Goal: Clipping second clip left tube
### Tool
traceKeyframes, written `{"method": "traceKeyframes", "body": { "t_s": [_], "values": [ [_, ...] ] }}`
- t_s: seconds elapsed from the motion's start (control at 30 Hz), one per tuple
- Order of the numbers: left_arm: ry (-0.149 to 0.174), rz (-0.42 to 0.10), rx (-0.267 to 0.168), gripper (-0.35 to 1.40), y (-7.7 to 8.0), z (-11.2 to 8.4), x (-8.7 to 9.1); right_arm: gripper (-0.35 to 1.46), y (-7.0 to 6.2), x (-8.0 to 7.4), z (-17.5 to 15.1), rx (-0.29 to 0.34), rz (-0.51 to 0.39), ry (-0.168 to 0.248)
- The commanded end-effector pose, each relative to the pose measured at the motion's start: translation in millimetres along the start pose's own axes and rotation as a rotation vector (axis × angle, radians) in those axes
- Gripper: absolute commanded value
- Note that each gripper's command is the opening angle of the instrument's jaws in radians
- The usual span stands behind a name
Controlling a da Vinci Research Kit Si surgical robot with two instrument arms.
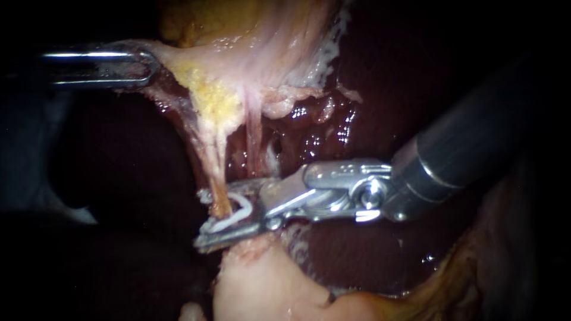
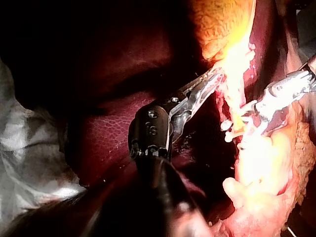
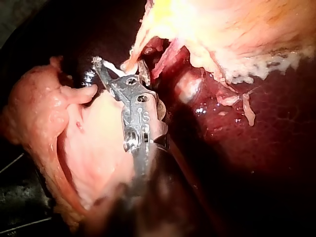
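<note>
My left instrument [image 1: 146, 65] enters from the left. Its polished steel pincer, a slotted loop in outline, is clenched on the edge of the gallbladder tissue [image 1: 238, 53], a pale, fibrous sheet flecked with granular yellow fat and pulled taut. From that sheet 2 strands descend: the left tube [image 1: 217, 160], a thin tan cord, and beside it a smoother pink tube [image 1: 254, 128]. My right instrument [image 1: 205, 219] enters from the right, a dark cylindrical shaft ending in a bright, hinged metal head. Its pincer is grasping a white clip [image 1: 238, 215], with 1 narrow blade above and 1 below, and the clip sits around the lower end of the left tube. Behind lies the liver [image 1: 369, 255], dark maroon, smooth and wet. A pale pink, rounded lump of tissue [image 1: 267, 285] lies just below the pincer.
</note>
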Motion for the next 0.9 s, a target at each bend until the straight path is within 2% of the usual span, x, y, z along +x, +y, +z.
{"method": "traceKeyframes", "body": {
  "t_s": [0.03,0.17,0.5,0.6,0.7,0.9],
  "values": [
    [0.0,0.0,0.0,-0.35,0.0,0.0,0.0,0.48,-0.2,0.0,0.3,0.001,0.0,-0.001],
    [0.0,0.0,0.0,-0.35,0.0,0.1,0.0,0.48,-1.0,0.1,1.0,0.014,0.011,0.003],
    [0.0,0.0,0.0,-0.35,0.0,0.0,0.0,0.46,-5.5,1.1,2.6,0.071,0.038,0.014],
    [0.0,0.0,0.0,-0.35,0.0,0.0,0.0,0.45,-6.4,1.4,2.9,0.078,0.036,0.016],
    [0.0,0.0,0.0,-0.35,0.0,0.0,0.0,0.45,-6.8,1.5,3.1,0.08,0.035,0.019],
    [0.0,0.0,0.0,-0.35,0.0,0.0,0.0,0.34,-6.4,1.4,2.9,0.069,0.065,0.022]
  ]
}}
